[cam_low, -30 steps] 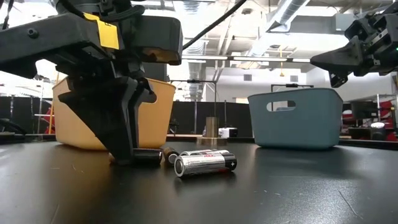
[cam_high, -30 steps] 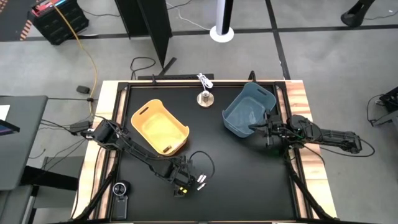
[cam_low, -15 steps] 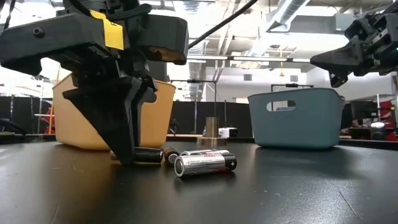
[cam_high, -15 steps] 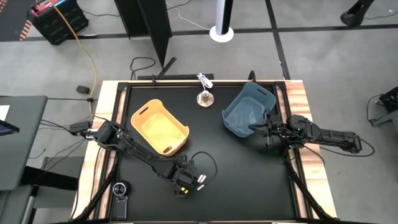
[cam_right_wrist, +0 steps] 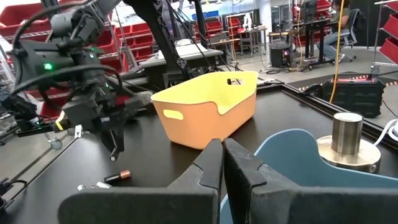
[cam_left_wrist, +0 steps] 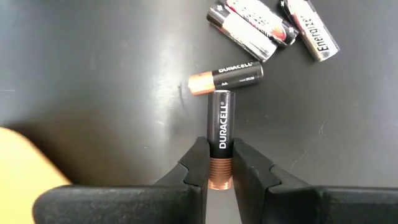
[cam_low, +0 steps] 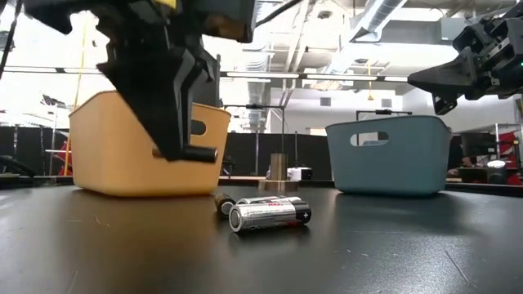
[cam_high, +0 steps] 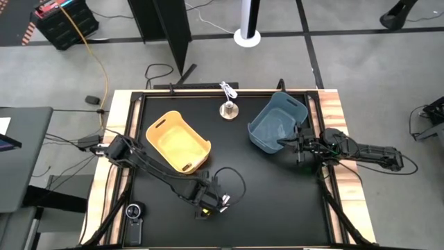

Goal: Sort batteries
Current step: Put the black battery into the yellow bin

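My left gripper (cam_high: 205, 203) (cam_low: 176, 139) hangs above the table's near middle, shut on a dark Duracell battery (cam_left_wrist: 220, 127) (cam_low: 196, 153). Below it lie the other batteries: one dark with a copper end (cam_left_wrist: 225, 77), and three silvery and dark ones (cam_left_wrist: 255, 22) (cam_low: 270, 214), all on their sides on the black table. My right gripper (cam_high: 281, 144) (cam_right_wrist: 222, 155) waits shut and empty, above the near rim of the blue bin (cam_high: 277, 123). My left gripper pinches the dark battery between its two fingers (cam_left_wrist: 200, 155) near the copper-coloured end (cam_left_wrist: 219, 171). The fingers come from above, pointing down. The battery is lifted clear of the table and sticks out level from the fingertips (cam_low: 204, 153).
A yellow bin (cam_high: 177, 144) stands left of centre, the blue bin right of centre. A round metal knob with a white cord (cam_high: 227, 109) sits at the far edge between them. A round dark device (cam_high: 134, 212) lies at the near left corner.
My left gripper has risen straight up from the table, keeping its hold on the dark battery. The battery, which lay on the table beside the others, now hangs level well above them. The other batteries have stayed put.
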Robot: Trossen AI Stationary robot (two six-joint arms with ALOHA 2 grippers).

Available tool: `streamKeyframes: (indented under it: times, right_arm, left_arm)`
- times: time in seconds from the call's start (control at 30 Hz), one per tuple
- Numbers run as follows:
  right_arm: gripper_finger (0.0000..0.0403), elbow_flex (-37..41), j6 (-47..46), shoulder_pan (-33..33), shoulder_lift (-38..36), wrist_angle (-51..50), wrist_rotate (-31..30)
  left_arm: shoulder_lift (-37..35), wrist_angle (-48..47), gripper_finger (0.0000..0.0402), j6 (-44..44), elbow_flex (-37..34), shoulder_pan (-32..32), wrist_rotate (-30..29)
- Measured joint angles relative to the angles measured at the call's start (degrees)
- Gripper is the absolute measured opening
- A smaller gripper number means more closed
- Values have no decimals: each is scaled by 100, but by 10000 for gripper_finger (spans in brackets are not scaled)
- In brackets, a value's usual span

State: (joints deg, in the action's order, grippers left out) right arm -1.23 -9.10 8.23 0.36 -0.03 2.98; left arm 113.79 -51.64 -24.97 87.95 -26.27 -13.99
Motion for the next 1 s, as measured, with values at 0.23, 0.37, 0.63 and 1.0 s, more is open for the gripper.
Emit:
streamKeyframes:
  times: [0.23,0.37,0.63,1.0]
  right_arm:
    - [35,0,0,0,0,0,0]
    - [35,0,-2,0,0,0,0]
    - [35,0,-4,0,0,0,0]
    - [35,0,-4,0,0,2,0]
  left_arm:
    - [-88,-983,40,-41,610,-47,-393]
    - [-408,-1177,40,-160,685,-76,-719]
    - [-1238,-1839,40,-542,660,-32,-1354]
    - [-1904,-2929,40,-1193,655,648,-1428]
